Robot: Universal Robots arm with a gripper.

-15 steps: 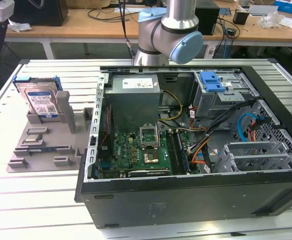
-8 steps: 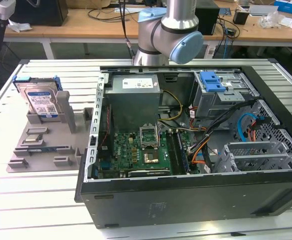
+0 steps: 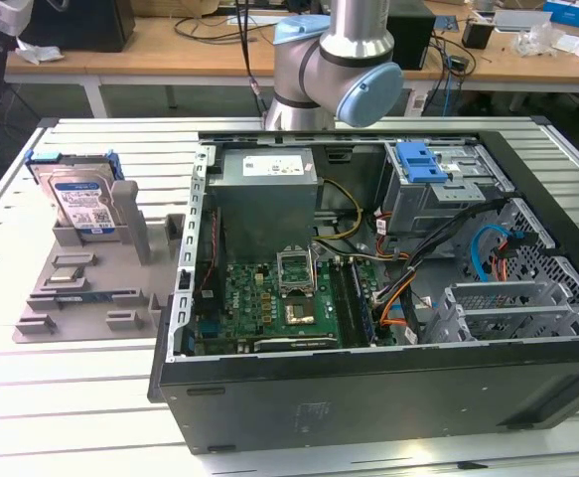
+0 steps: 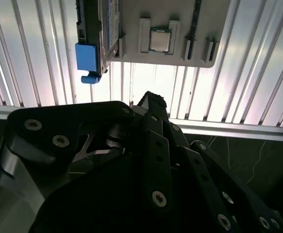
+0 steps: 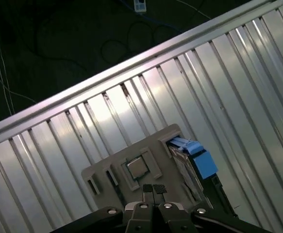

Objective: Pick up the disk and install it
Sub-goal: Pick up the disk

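Disk (image 3: pixel 82 202) stands upright in the grey holder (image 3: pixel 110 290) on the worktop (image 3: pixel 61 397), upper left of the exterior view. Claw (image 5: pixel 153 189), first wrist view: fingers pressed together, gripping nothing, clear of the disk.

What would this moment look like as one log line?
gripper: shut, holding nothing | disk: upright in grey holder, untouched | computer case: open, disk not installed
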